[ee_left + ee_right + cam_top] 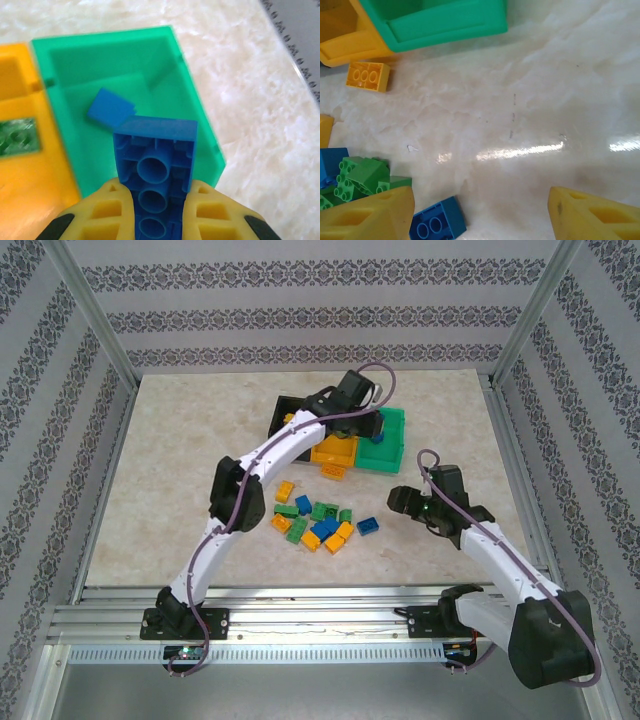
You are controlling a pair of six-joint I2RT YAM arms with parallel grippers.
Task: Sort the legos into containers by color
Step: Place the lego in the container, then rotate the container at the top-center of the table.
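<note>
The left tool [159, 194] is clamped on a blue studded plastic brick [156, 145], its hollow underside facing the wrist camera. The brick is held above the green open-top plastic bin [105, 44]. A second blue brick [111, 108] lies tilted inside that bin. A green brick [17, 136] sits in the adjoining yellow-orange bin [56, 150]. The right tool [480, 205] hangs open over the marbled counter [530, 100], with a loose blue brick [437, 225] near one finger. A pile of yellow-orange, green and blue bricks [315, 522] lies on the counter in front of the bins. 1 yellow-orange brick [367, 76] rests just beside the yellow-orange bin.
</note>
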